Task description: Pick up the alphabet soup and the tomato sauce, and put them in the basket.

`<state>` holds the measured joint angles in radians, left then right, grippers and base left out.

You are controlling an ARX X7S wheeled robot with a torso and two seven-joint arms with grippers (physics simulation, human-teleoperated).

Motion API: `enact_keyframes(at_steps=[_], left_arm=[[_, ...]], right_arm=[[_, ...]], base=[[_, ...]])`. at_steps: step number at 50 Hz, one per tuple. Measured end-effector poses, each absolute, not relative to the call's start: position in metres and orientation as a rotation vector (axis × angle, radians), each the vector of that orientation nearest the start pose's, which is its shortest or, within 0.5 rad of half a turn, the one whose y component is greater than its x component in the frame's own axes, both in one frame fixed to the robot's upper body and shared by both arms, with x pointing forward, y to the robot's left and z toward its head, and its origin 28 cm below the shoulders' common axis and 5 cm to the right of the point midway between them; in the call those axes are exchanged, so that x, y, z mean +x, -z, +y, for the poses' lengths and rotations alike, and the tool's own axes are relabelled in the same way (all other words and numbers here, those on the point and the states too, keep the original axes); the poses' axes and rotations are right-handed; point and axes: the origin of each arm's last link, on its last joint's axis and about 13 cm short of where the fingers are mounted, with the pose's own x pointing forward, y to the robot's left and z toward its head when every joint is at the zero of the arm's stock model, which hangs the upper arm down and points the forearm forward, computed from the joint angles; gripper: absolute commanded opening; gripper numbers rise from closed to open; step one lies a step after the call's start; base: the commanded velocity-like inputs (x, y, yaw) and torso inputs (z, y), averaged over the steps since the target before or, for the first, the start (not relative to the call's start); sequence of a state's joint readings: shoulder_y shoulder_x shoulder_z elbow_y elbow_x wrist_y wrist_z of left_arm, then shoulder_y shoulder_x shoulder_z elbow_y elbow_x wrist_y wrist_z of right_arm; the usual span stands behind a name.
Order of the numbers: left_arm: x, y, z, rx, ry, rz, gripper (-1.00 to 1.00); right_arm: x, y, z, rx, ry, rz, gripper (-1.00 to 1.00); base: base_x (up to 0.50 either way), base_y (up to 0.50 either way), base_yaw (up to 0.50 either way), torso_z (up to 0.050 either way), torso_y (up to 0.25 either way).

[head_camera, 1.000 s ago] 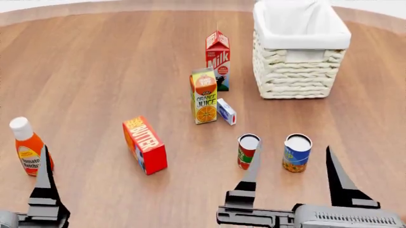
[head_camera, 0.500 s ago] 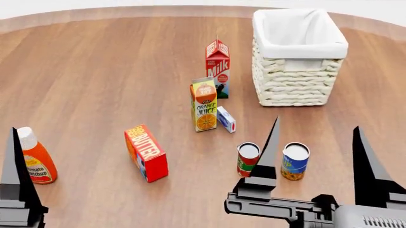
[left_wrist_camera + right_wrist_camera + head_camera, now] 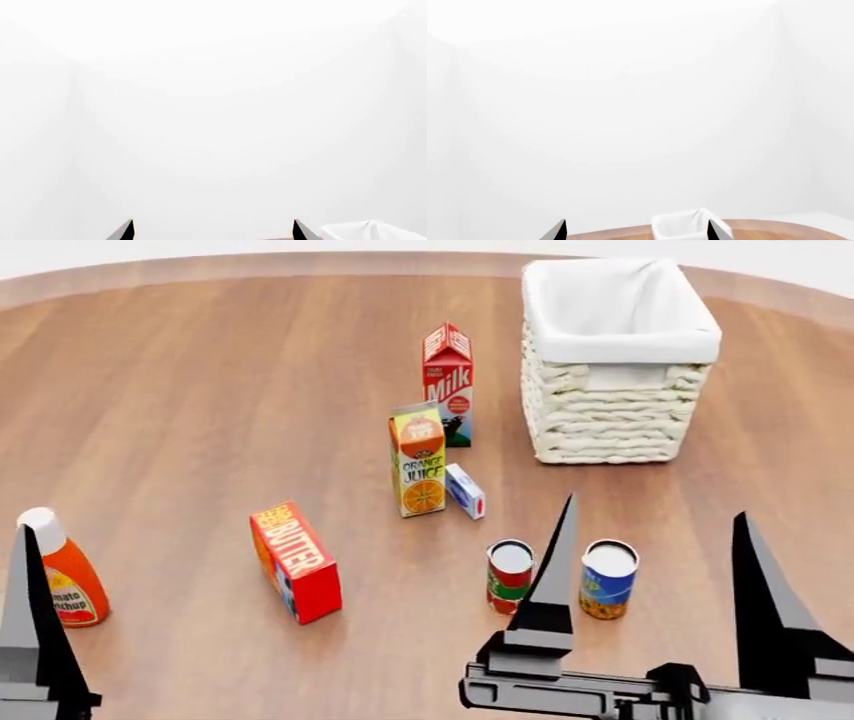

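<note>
Neither can has been moved yet, so the whole task is still ahead. The alphabet soup stands upright on the wooden desk, and the tomato sauce stands upright just beside it, on the robot's left of it; the two are apart but close. The wicker basket sits farther back on the desk, well apart from both cans, and its white cloth liner shows nothing inside as far as the head view reaches.

The right gripper is released and empty: its two dark fingers stand wide apart, one rising in front of the tomato sauce and the other out past the alphabet soup, so the soup shows between them in the head view. It appears to sit nearer the camera than the cans, not around either one. The right wrist view looks out level, catching only the finger tips, the desk's edge and the basket.

Of the left gripper, only one finger shows in the head view, near the ketchup bottle. In its wrist view two tips stand apart with nothing between, so it also reads as released.

Left to do: grasp each can, carry it over, and drop it in the basket.
</note>
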<state>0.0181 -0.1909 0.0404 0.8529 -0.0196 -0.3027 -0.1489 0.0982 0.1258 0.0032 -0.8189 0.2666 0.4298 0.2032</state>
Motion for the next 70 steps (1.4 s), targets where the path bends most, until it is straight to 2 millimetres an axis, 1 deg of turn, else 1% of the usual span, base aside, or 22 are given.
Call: enact_keyframes(at_steps=[17,25,70], left_arm=[[0.1683,-0.1625,0.2174,0.104,-0.037,-0.534,1.0],[0.1679,-0.1627,0.2168,0.102,-0.036,-0.534,1.0],[0.1662,-0.1614,0.2163,0.117,-0.037,-0.537,1.0]], right_arm=[[0.1888,-0.1666,-0.0996,0.123,0.008,-0.458,1.0],[0.1888,-0.1659,-0.0994,0.116,0.007,-0.456,1.0],[0.1874,-0.1633,-0.0966,0.08,0.002,-0.47,1.0]], base=[[0.0,-0.35,0.0,0.0,0.0],[0.0,-0.16,0.0,0.0,0.0],[0.14,0.0,0.0,0.0,0.0]])
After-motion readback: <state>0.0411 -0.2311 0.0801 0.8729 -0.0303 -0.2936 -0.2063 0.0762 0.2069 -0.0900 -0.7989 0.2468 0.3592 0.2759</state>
